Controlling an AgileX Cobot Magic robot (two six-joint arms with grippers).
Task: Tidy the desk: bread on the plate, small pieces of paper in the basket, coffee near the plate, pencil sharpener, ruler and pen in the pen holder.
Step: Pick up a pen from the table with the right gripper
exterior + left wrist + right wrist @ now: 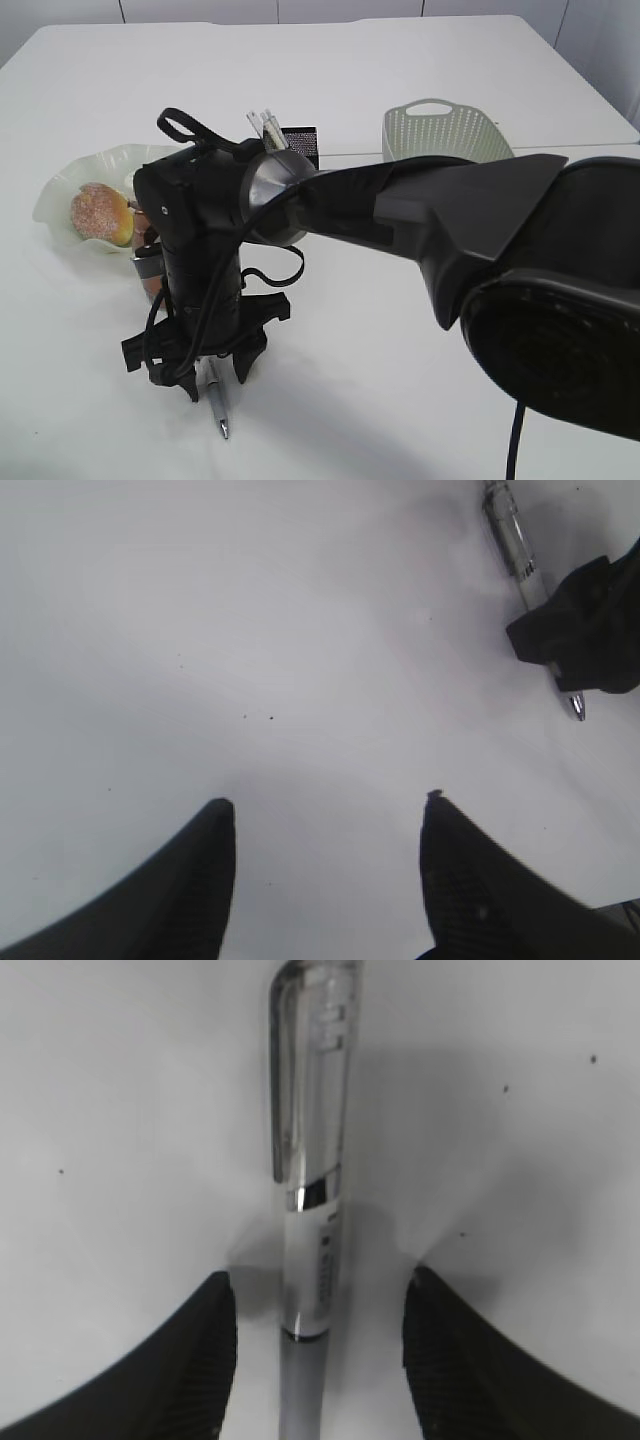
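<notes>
We see the right gripper [315, 1360] low over the pen [312, 1190], fingers [190, 1360] spread on either side of the barrel, not touching it; the pen lies flat on the white table [400, 90] at the near edge (tip toward the camera); the left gripper [325, 880] hangs open over bare table, the pen off to its upper right; bread [100, 213] sits on the plate [55, 195]; basket [445, 135] stands well apart at the back; pen holder [298, 143] behind the arm.
</notes>
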